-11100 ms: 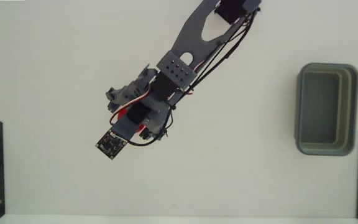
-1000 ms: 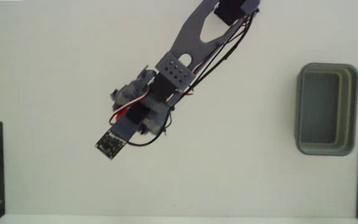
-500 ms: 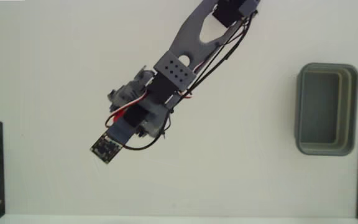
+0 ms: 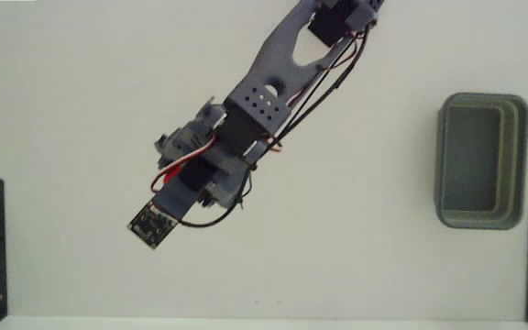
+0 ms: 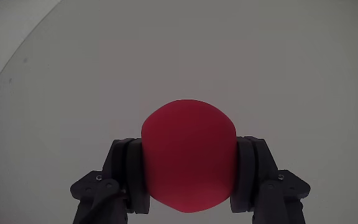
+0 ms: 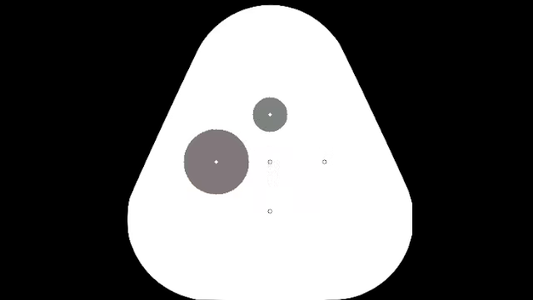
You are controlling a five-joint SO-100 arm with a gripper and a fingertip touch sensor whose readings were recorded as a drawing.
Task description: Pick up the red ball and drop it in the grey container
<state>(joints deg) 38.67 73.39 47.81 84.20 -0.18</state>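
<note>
Red ball (image 5: 188, 155) sat pinched between the two pads of the end effector (image 5: 189, 177), gripped across its widest part so it could not slip; the grey container (image 4: 481, 160) lay well apart at the tabletop's (image 4: 383, 266) right edge in the fixed view.

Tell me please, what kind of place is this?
Probably a bare tabletop test setup for a robot arm, not a home. The table is plain white, holding only the arm and a container, and the end effector holds a ball.
</note>
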